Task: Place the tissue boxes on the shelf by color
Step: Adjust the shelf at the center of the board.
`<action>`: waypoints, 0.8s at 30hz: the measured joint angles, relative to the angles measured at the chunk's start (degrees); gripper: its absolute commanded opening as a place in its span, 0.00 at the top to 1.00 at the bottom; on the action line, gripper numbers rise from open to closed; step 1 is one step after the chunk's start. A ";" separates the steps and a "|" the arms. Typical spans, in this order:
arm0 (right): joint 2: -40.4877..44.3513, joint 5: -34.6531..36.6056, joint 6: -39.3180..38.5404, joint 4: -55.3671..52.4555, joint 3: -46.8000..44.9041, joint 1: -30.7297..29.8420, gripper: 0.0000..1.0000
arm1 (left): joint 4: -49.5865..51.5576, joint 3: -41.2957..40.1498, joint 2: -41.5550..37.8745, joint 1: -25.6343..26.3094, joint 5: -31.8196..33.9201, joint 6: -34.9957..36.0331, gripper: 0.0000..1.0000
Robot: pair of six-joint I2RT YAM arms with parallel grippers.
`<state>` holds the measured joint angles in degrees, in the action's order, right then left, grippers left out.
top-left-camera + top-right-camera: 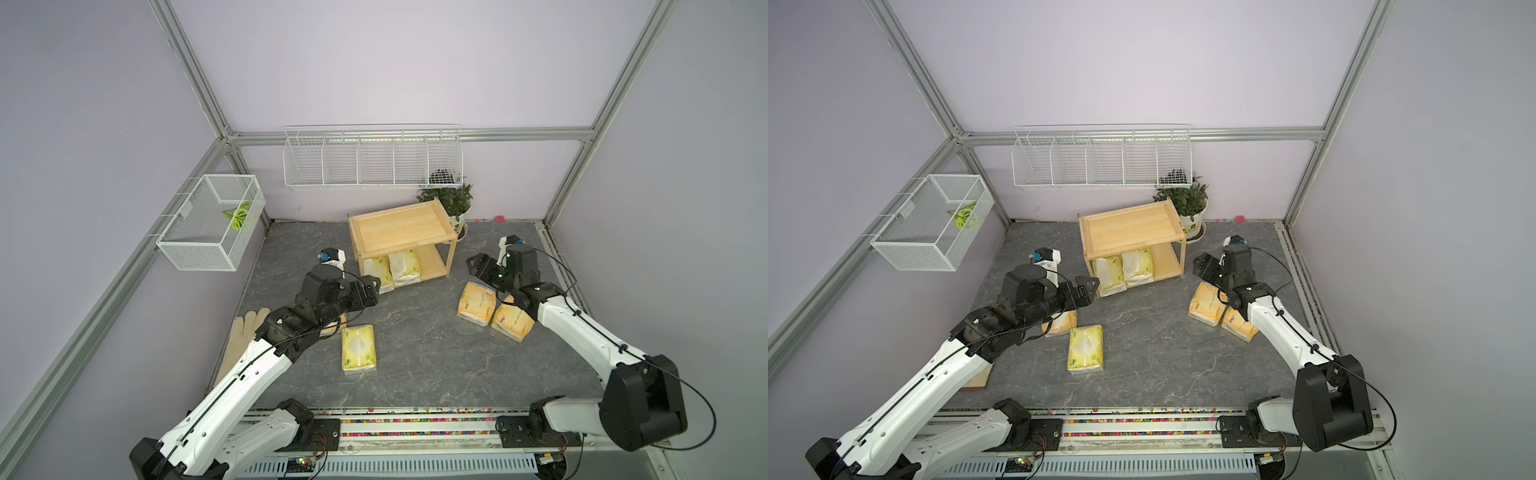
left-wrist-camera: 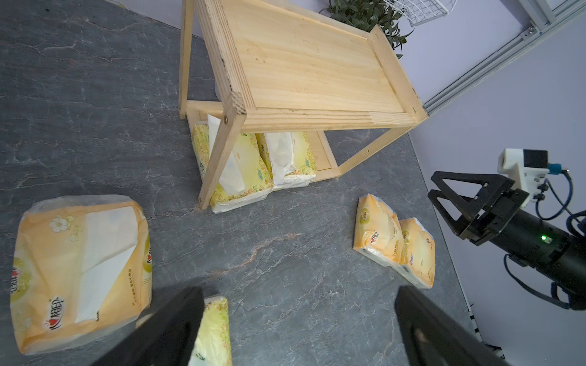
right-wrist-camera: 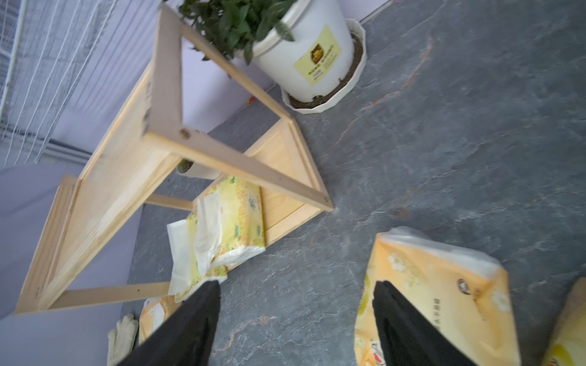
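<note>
Grey slate-look tabletop (image 1: pixel 415 374), lilac walls and an aluminium frame are what I see. At 12 o'clock stands the wooden shelf (image 1: pixel 399 226), its top tray showing bare wood. On its lower tier the left lemon pack (image 1: pixel 379 274) juts over the front edge. The middle lemon pack (image 1: pixel 404 266) lies against it, and the tier's right third is open board. The loose lemon pack (image 1: pixel 358 348) lies flat at about 7 o'clock.

Two orange packs touch each other at 3 o'clock, the inner orange pack (image 1: pixel 476 308) and the outer orange pack (image 1: pixel 512 323). The third orange pack (image 2: pixel 79 269) lies at 9 o'clock, mostly hidden under my left arm in both top views.

The left gripper (image 2: pixel 298 290) hovers near the shelf's front left post, fingers wide, holding nothing. The right gripper (image 3: pixel 296 285) hangs raised over the inner orange pack's far end at 2 o'clock. Its fingers are wide too, with nothing between them.

A potted plant (image 1: pixel 451 201) crowds the shelf's back right corner at 1 o'clock. A wire rack (image 1: pixel 374 166) hangs on the wall above the shelf, and a mesh basket (image 1: pixel 208 224) sits at 10 o'clock. A cream glove (image 1: pixel 245 328) lies at the 8 o'clock edge, partly under my left arm. Open slate runs from 6 o'clock up to the shelf front. The right arm works close to the right edge rail.
</note>
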<state>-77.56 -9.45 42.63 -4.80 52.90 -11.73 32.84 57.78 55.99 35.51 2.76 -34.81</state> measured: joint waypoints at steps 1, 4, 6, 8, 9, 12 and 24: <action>-0.79 -2.34 0.17 0.04 0.33 1.70 0.19 | 0.02 0.00 0.00 0.00 0.04 0.00 0.00; -5.60 -9.97 0.42 -0.24 3.63 5.22 0.19 | 0.04 0.31 0.04 0.00 0.22 0.02 0.00; -9.40 -14.19 0.87 -0.07 6.75 6.60 0.20 | 0.04 0.66 0.04 0.00 0.31 0.04 0.00; -13.31 -18.58 2.14 1.01 9.70 8.09 0.20 | 0.09 1.16 0.04 0.00 0.44 0.04 0.00; -14.91 -20.15 2.97 1.92 10.67 8.74 0.20 | 0.07 1.33 0.04 0.00 0.46 0.04 0.00; -20.52 -24.79 6.45 5.46 13.42 10.67 0.20 | 0.09 1.79 0.04 0.00 0.55 0.04 0.00; -38.80 -38.32 13.94 7.80 32.63 11.19 0.22 | 0.11 1.90 0.04 0.00 0.85 0.04 0.00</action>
<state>-116.36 -47.77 56.58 3.01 85.54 -0.54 32.95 59.68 56.03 35.51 3.62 -34.76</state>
